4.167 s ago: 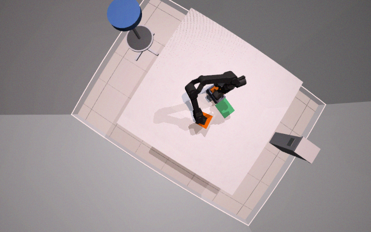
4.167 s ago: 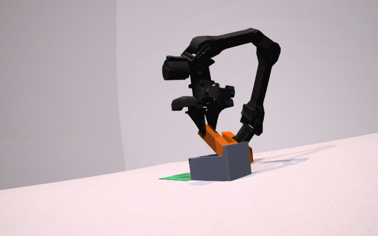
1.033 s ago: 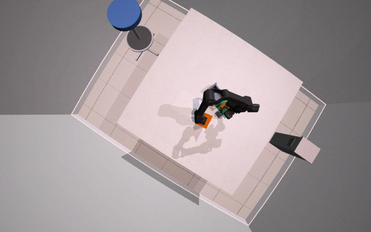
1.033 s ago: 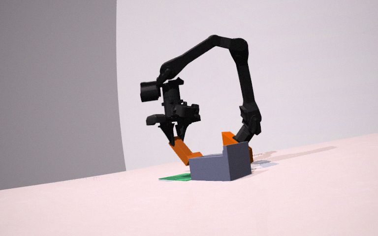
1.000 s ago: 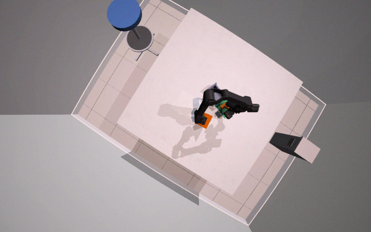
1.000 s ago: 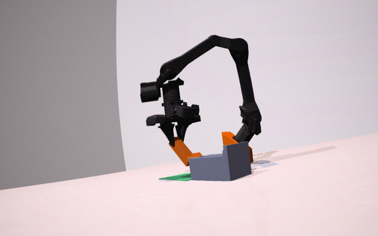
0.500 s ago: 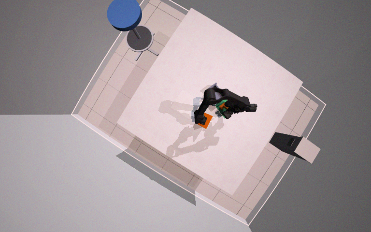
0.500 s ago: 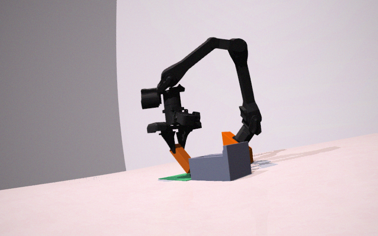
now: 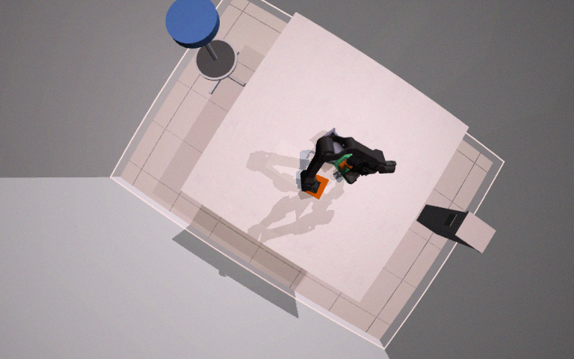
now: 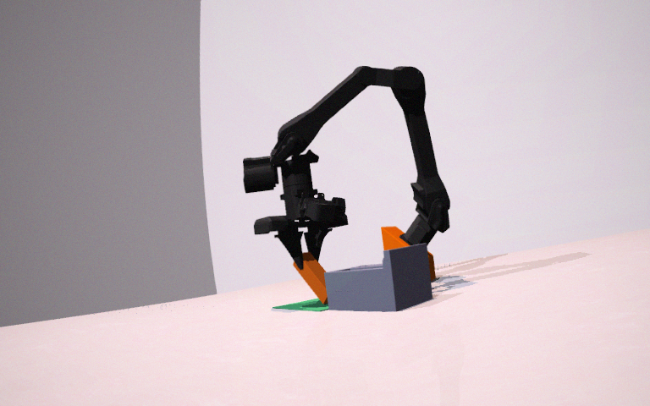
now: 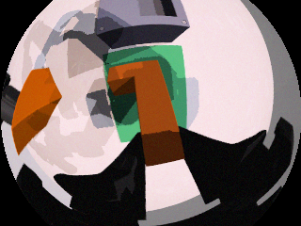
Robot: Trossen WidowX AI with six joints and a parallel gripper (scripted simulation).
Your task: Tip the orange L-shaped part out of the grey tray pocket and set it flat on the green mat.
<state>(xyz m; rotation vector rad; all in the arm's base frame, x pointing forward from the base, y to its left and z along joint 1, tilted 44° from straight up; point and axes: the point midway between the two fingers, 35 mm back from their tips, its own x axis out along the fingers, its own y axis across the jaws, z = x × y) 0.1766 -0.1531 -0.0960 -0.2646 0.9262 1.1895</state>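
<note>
The orange L-shaped part (image 9: pixel 344 164) (image 10: pixel 311 280) (image 11: pixel 157 104) is out of the grey tray and over the green mat (image 10: pixel 297 306) (image 11: pixel 177 54). It is tilted: its straight end is raised and its L-shaped end is low, partly hidden behind the tray in the exterior view. I cannot tell whether the low end touches the mat. My gripper (image 10: pixel 309 261) (image 11: pixel 158 133) is shut on the raised straight end, one finger on each side. The grey tray (image 10: pixel 361 292) (image 11: pixel 141 23) stands beside the mat; its pocket is mostly out of sight.
The arm's orange base (image 9: pixel 323 186) (image 10: pixel 393 239) (image 11: pixel 37 101) stands near the tray. The arm arches over the tray and hides much of the scene in the top view. A blue stool (image 9: pixel 192 21) and a dark box (image 9: pixel 438 220) stand off the table.
</note>
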